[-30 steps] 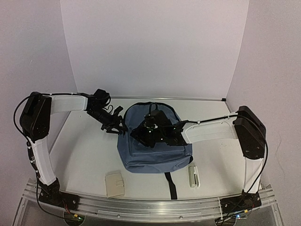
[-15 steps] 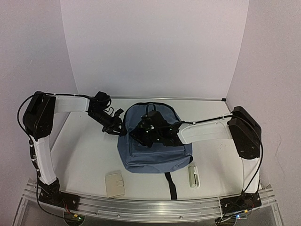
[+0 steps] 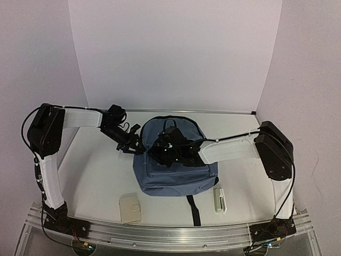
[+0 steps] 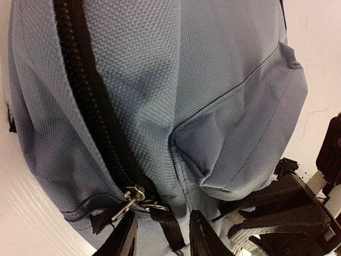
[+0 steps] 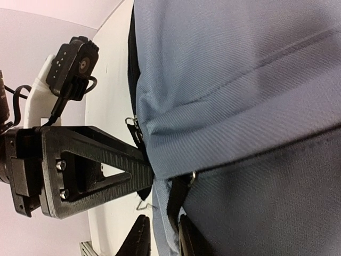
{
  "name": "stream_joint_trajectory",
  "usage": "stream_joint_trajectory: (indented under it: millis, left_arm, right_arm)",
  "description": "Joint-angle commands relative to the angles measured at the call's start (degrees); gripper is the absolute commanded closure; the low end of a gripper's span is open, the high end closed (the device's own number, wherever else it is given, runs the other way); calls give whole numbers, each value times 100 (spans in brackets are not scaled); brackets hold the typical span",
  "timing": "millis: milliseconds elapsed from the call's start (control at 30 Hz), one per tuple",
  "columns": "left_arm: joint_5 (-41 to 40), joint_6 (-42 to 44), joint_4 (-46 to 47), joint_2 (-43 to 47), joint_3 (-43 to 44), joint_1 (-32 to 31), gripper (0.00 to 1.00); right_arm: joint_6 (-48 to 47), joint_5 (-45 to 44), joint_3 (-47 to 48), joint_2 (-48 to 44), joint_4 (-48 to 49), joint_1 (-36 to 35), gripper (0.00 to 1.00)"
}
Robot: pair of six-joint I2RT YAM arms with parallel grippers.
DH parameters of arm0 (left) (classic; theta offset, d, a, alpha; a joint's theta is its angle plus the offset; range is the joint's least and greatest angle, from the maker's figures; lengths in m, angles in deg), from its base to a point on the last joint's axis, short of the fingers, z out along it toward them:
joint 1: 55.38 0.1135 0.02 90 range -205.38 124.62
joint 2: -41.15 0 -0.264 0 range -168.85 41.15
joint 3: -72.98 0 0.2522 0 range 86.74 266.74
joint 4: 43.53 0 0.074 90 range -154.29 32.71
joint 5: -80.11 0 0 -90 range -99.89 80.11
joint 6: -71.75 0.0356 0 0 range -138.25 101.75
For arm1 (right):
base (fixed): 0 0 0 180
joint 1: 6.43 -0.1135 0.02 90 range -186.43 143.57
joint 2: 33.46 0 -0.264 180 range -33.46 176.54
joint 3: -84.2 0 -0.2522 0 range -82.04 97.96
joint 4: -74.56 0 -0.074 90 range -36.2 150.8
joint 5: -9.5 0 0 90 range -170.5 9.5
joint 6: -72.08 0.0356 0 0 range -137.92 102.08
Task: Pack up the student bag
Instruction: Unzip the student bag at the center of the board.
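Note:
The student bag [image 3: 178,170], slate-blue with black zippers, lies flat in the middle of the table. My left gripper [image 3: 136,146] is at its left edge. In the left wrist view the gripper [image 4: 162,237] is open. A black zipper pull strap [image 4: 169,230] lies loose between its fingers [image 4: 125,239], beside the metal zipper sliders [image 4: 133,198]. My right gripper [image 3: 160,151] rests on the bag's upper left. In its own view the gripper [image 5: 162,239] stands narrowly around a fold of blue fabric [image 5: 161,229] and a black pull strap [image 5: 176,200]. Whether it pinches them is unclear.
A cream wallet-like item [image 3: 130,208] lies near the front edge, left of the bag. A small white object [image 3: 219,199] lies at the front right. A black bag strap [image 3: 194,209] trails toward the front rail. White walls close the back and sides.
My right gripper slid a little left across the bag toward the left gripper, and its jaws narrowed. My left gripper edged closer to the bag's zipper sliders.

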Motion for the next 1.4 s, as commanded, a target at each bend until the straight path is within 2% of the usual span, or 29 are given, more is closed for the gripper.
stream_joint_trajectory:
  millis: [0, 100, 400, 533, 633, 700, 900, 967, 1033, 1367]
  left_arm:
    - [148, -29, 280, 36, 54, -5, 68]
    - [138, -119, 352, 52, 43, -7, 69]
    - [-233, -439, 466, 138, -9, -45, 68]
    - [-392, -358, 259, -63, 207, -192, 60]
    - [-511, -322, 159, -170, 369, -323, 59]
    - [-647, -272, 29, -249, 465, -350, 62]
    - [-897, -201, -149, -431, 538, -350, 91]
    - [-860, -226, -96, -452, 531, -350, 97]
    - [-854, -224, -61, -454, 525, -350, 100]
    - [-1073, 41, -198, -242, 486, -325, 100]
  right_arm:
    - [59, -310, 301, 225, 98, 3, 90]
    - [35, -323, 348, 200, 98, 1, 100]
    - [-218, -462, 142, -327, 98, 2, 100]
    - [-266, -457, 69, -400, 98, 4, 100]
    - [-267, -378, 81, -367, 98, 2, 100]
    - [-268, -321, 112, -347, 98, 5, 100]
    - [-308, -333, 28, -441, 98, 2, 100]
    - [-329, -345, -14, -481, 98, 2, 100]
    - [-363, -360, -53, -524, 98, 2, 100]
    - [-530, -749, -386, -875, 8, 10, 100]
